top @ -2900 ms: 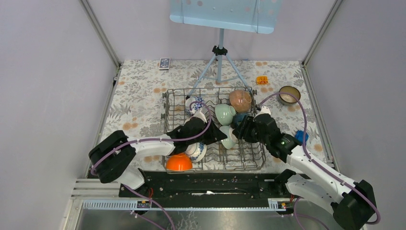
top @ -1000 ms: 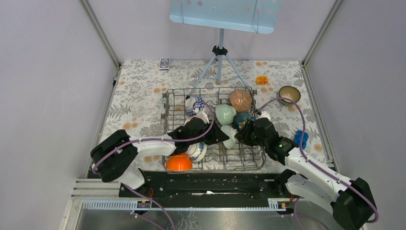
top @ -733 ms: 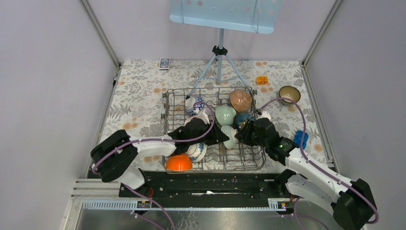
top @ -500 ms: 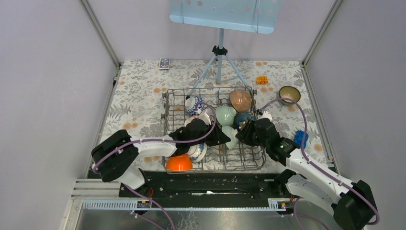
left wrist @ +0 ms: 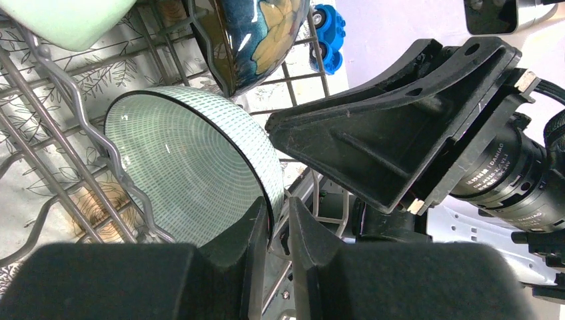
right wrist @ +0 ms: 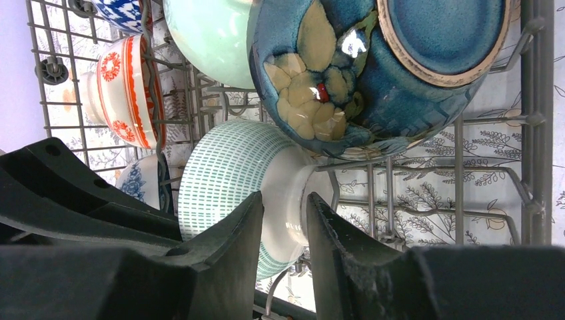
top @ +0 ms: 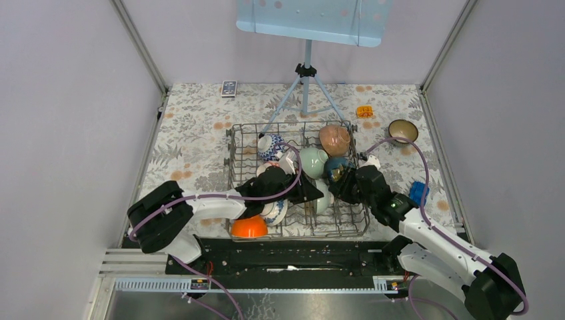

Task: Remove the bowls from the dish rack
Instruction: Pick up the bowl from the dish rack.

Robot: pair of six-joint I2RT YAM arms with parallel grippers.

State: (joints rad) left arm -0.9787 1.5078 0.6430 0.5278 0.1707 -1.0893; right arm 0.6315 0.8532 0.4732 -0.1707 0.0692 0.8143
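**Dashed green bowl caught between both pincers in the rack**

The dashed green bowl (left wrist: 193, 180) lies on its side in the right half of the dish rack (top: 313, 235), mouth towards the left arm and foot towards the right arm. Its dark rim runs up between the two fingers of the left gripper (left wrist: 276, 207). They stand narrowly apart, one inside the bowl and one outside. Whether they pinch the rim cannot be told. From the other side, the right gripper (right wrist: 285, 200) straddles the bowl's white foot, partly open, with a finger close on each flank. Contact there cannot be told either.

A dark blue flowered bowl (right wrist: 373, 87) sits hard against the dashed bowl's foot end, and a plain pale green bowl (right wrist: 213, 37) is just beyond that. A red-and-white bowl (right wrist: 123, 90) and a blue-and-white bowl (right wrist: 140, 183) stand in the tines nearby. Upright wires (left wrist: 63, 133) cross the dashed bowl's mouth. An orange bowl (top: 248, 227) rests at the rack's near left corner.

The rack's right wall is close to the right gripper. Beyond it, a brown bowl (top: 403, 131) and a blue toy (top: 418, 192) sit on the table (top: 193, 140). A broad bare stretch of floral cloth lies left of the rack.
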